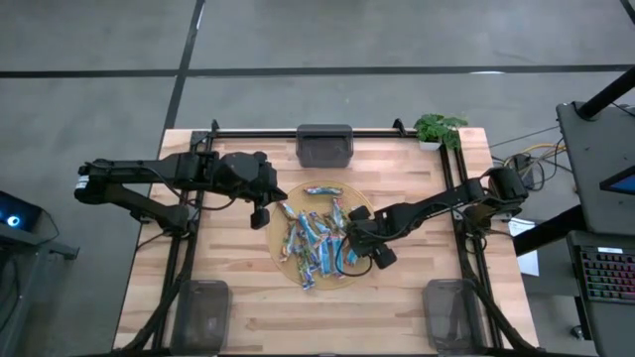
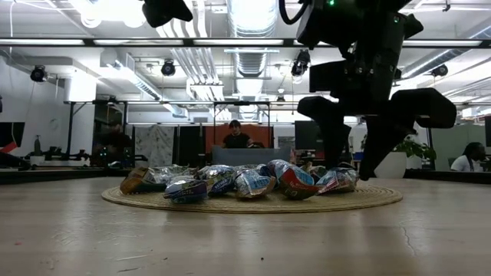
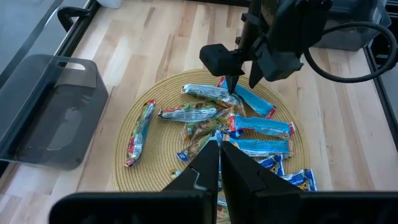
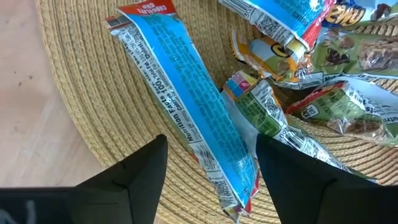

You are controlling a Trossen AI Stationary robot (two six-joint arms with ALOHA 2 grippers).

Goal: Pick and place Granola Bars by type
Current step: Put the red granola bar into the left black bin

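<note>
At the left of the high view the left gripper (image 1: 260,216) hangs just off the mat's left edge, its dark fingers pressed together with nothing between them. Centre frame, the Granola Bars (image 1: 316,238) lie heaped on a round woven straw mat (image 1: 285,260): slim crinkled foil wrappers, shiny blue, blue-white and red-brown, overlapping so that a count is hard. Right of centre, the right gripper (image 1: 362,248) is low over the pile's right side, jaws spread wide astride a bright blue bar (image 4: 186,99) lying flat on the coiled weave; whether the fingers touch it cannot be told. Translucent grey bins (image 1: 324,145) sit at the pale wood table's (image 1: 258,317) edges, the lower two cut off.
</note>
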